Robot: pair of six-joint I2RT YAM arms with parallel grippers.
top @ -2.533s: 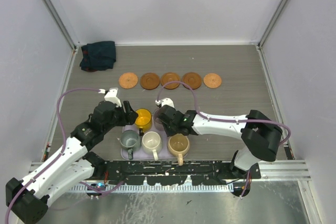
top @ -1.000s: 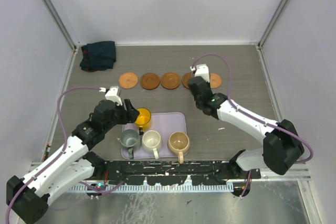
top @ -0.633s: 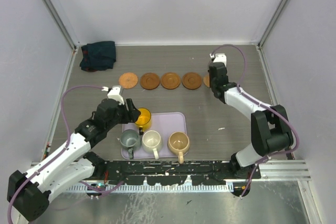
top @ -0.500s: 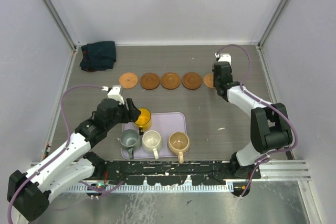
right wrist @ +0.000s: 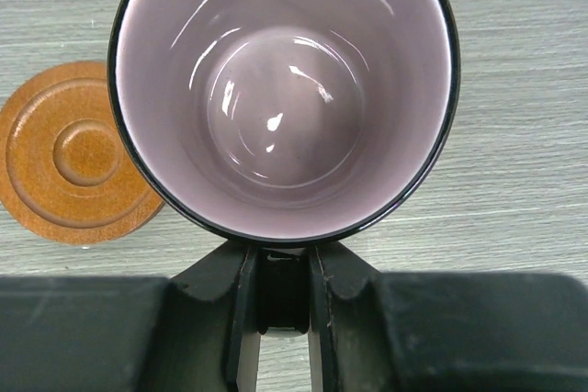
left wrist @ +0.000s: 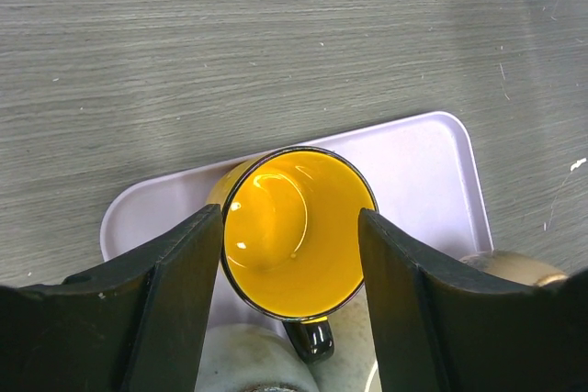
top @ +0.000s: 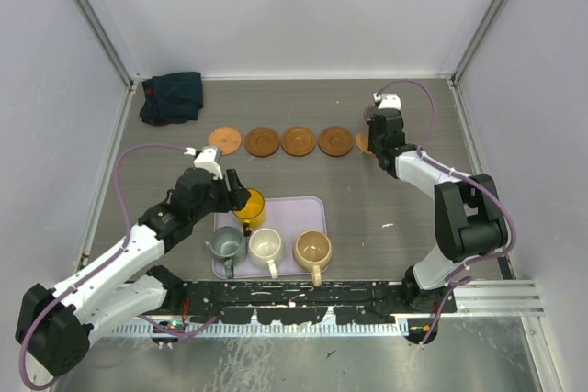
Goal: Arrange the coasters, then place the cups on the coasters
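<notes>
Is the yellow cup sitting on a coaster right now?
No, the yellow cup is over a corner of the lavender tray, and only tray surface shows around its base.

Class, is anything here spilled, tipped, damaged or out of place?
Nothing stands out: coasters lie flat in a row, cups are upright and empty; a crumpled dark cloth sits in the far corner.

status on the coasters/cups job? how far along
Done: the coasters lie in a row, the rightmost partly hidden by the right arm. In hand: the right gripper pinches the mauve cup by its handle beside a coaster, not on one; the left gripper clamps the yellow cup, still on the tray. Left: all five cups need placing; the grey-green cup, white cup and tan cup sit untouched on the tray.
</notes>
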